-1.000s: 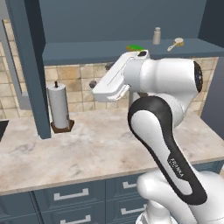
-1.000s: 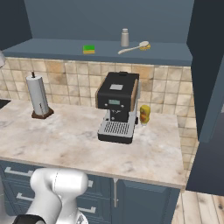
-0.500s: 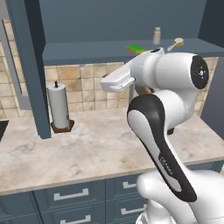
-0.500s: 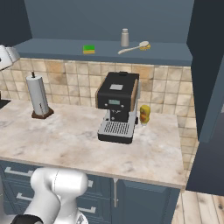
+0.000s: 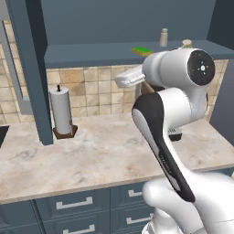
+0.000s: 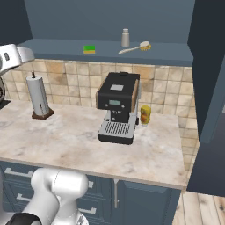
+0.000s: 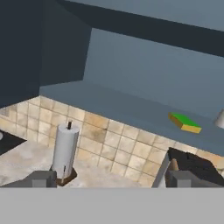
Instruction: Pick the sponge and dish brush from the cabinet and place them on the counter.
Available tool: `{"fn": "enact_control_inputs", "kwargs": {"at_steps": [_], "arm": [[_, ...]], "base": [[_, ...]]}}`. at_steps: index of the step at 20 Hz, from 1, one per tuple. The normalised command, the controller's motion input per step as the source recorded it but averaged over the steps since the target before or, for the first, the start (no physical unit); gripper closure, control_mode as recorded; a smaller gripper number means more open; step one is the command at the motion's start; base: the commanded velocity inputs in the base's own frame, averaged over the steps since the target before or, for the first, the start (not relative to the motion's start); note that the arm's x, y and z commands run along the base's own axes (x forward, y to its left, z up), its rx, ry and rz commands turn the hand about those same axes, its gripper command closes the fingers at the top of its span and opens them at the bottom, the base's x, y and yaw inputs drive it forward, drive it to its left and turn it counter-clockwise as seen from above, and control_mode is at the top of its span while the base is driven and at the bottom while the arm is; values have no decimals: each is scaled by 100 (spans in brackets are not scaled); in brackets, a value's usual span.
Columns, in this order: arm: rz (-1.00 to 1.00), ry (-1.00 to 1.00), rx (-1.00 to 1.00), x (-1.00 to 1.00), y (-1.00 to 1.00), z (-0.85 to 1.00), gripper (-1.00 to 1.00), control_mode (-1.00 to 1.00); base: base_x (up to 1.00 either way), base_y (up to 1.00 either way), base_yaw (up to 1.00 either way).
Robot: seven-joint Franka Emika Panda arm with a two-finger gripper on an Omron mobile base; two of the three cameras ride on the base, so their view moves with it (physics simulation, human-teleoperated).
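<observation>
The green-topped sponge (image 6: 89, 49) lies flat on the open cabinet's shelf (image 6: 52, 45), left of centre. Further right on that shelf rests the dish brush (image 6: 134, 48), its tan head pointing right. In the hand view the sponge (image 7: 185, 122) is up and to the right, well beyond my gripper (image 7: 114, 179), whose two fingertips stand wide apart with nothing between them. From the left base view my white hand (image 5: 129, 77) hovers just below shelf level, left of the sponge (image 5: 142, 51); the brush head (image 5: 185, 43) peeks over my arm. The beige counter (image 6: 66, 140) stretches below.
A grey shaker (image 6: 125, 38) stands on the shelf beside the brush. On the counter are a black coffee machine (image 6: 117, 105), a small yellow jar (image 6: 145, 115) and a paper towel roll (image 5: 61, 112). An open cabinet door (image 5: 27, 68) hangs at the left, another (image 6: 206, 66) at the right.
My arm has lifted and swung the hand up and to the right, closer to shelf height. The jaws have stayed open and the shelf items have not moved.
</observation>
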Motion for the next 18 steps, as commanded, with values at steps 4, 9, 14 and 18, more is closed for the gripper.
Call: {"fn": "enact_control_inputs", "kwargs": {"at_steps": [4, 9, 14, 18], "arm": [[-20, 5, 0, 5, -41, 3, -100, -100], [-19, 8, 0, 6, -45, 6, -100, -100], [-13, 10, 3, 3, -36, 11, -100, -100], [-3, 14, 7, 0, -26, 9, -100, -100]], "base": [[0, 0, 0], [0, 0, 0], [0, 0, 0], [0, 0, 0]]}}
